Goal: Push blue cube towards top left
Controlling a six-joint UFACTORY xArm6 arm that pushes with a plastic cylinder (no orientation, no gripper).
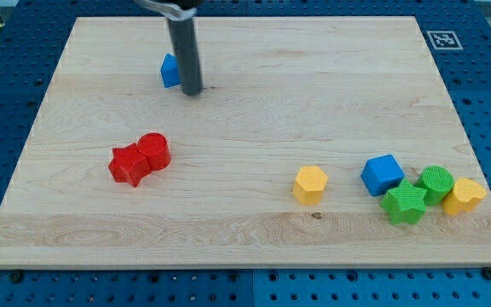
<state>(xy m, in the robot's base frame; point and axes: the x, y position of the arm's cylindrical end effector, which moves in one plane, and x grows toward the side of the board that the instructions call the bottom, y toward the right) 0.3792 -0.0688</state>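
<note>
My tip (193,90) is resting on the wooden board (254,230) near the view's top left, touching or just beside the right edge of a small blue block (170,71), which is half hidden behind the rod so its shape is hard to make out. There is no pincer on this arm, only the straight dark rod, so nothing is being held. Taking that small blue block as the landmark: a red star-like block (128,165) and a red cylinder (154,150) are sitting touching each other below it and slightly to the view's left. Well away toward the view's bottom right, a yellow hexagonal block (310,184) is standing alone, and farther right a blue cube (383,174) is lying just beside a green star (404,203), with a green cylinder (436,182) and a second yellow block (463,195) crowding at the far right.
</note>
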